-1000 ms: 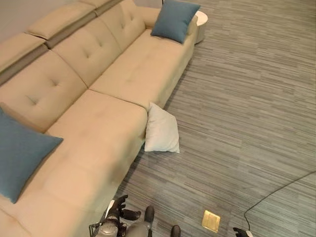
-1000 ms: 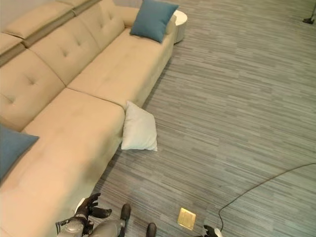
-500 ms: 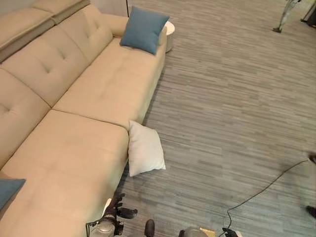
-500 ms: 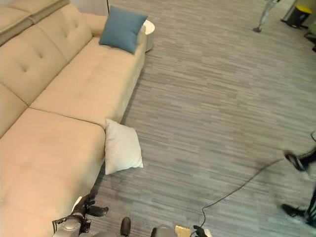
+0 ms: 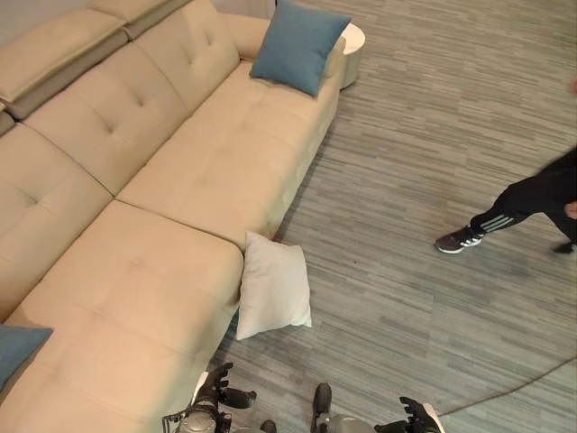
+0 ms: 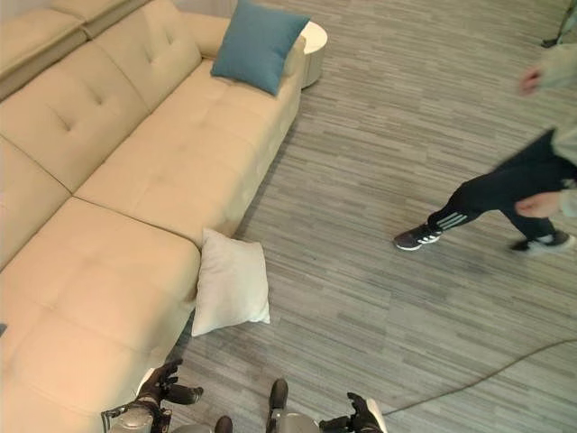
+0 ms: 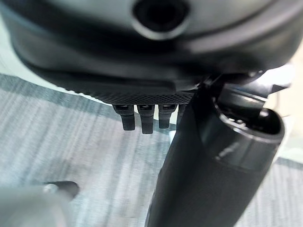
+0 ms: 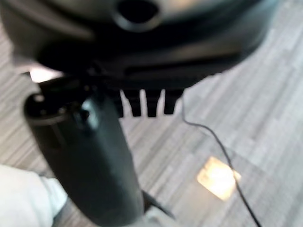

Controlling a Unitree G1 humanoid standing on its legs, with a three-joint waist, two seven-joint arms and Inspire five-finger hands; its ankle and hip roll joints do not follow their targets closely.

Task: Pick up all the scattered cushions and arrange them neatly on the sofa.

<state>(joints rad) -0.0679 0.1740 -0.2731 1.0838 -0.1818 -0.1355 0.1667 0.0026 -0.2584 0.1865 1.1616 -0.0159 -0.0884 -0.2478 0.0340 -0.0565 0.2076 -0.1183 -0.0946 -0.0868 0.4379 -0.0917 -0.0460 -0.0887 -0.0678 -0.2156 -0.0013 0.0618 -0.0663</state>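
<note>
- Left eye view, item one: white cushion (image 5: pixel 274 286) on the grey carpet (image 5: pixel 433 180), leaning against the front edge of the beige sofa (image 5: pixel 171 180), where the chaise part meets the long seat.
- My left hand (image 5: pixel 216 392): low at the frame's 6 o'clock edge, beside the chaise front; the white cushion lies at its 12 to 1 o'clock, apart from it, nothing touching. Fingers relaxed and spread, thumb out, holding nothing. Left wrist view shows short straight fingers (image 7: pixel 144 118) over carpet.
- My right hand (image 5: pixel 413 419): at the lower edge toward 5 o'clock, over bare carpet; the white cushion sits at its 10 to 11 o'clock, well apart. Fingers loose and empty; right wrist view shows them straight (image 8: pixel 151 103).
- Blue cushion (image 5: pixel 297 43): upright at the sofa's far end, 12 o'clock, against the armrest.
- Second blue cushion (image 5: pixel 13 347): corner visible at 8 o'clock on the chaise.
- Round white side table (image 5: pixel 353 41): just beyond the far armrest.
- Person (image 5: pixel 532 203): dark trousers and sneaker, at 3 o'clock on the carpet.
</note>
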